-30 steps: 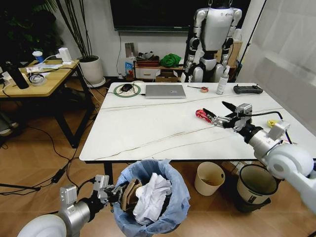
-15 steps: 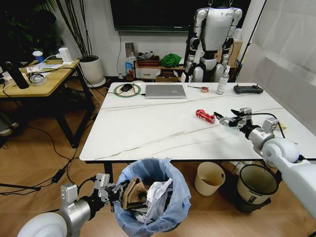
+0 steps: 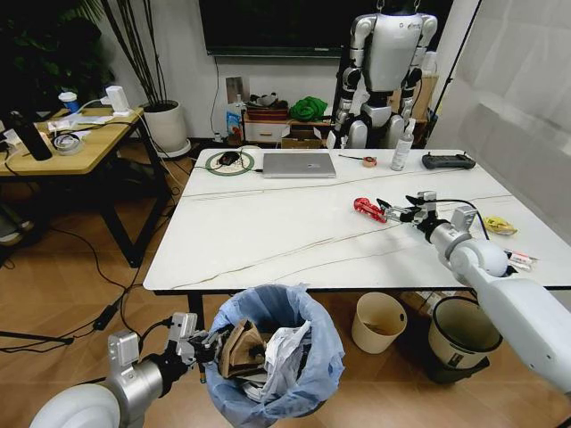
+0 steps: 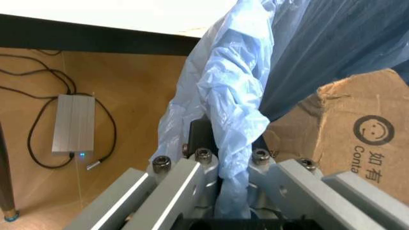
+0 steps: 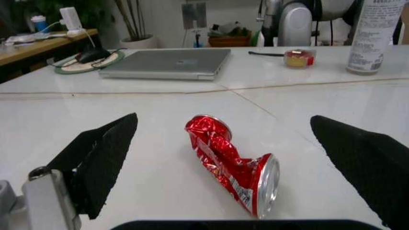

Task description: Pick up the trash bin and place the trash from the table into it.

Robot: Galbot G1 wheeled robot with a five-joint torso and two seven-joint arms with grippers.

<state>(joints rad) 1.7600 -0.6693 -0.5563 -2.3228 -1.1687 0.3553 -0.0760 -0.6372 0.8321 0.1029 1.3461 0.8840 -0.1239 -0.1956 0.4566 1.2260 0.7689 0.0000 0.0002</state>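
**Right gripper open at the crushed can; left gripper holding the bin**

The right gripper [image 3: 399, 208] is hovering low over the table [image 3: 268, 241] with its fingers [image 5: 105, 153] spread wide apart, gripping nothing. The crushed red can [image 5: 233, 163] is lying on its side on the tabletop between the two black pads, touching neither. In the head view the can [image 3: 369, 209] is sitting just beside the fingertips, toward the table's middle.

The left gripper [image 3: 201, 343] is positioned below the table's near edge, clenched on the rim of the trash bin [image 3: 317, 374]. In the left wrist view its fingers [image 4: 185, 182] are pinching the crinkly light-blue bag [image 4: 236, 120] where it folds over the rim. The bin is sitting in front of the table's near edge and is containing a torn brown cardboard box [image 3: 239, 346] and crumpled white tissues [image 3: 281, 348].

A yellow peel [image 3: 498, 225] and a pink-white packet [image 3: 519, 260] are lying on the table near its right edge, beyond the right arm. A silver laptop [image 3: 299, 164] is resting at the far side.
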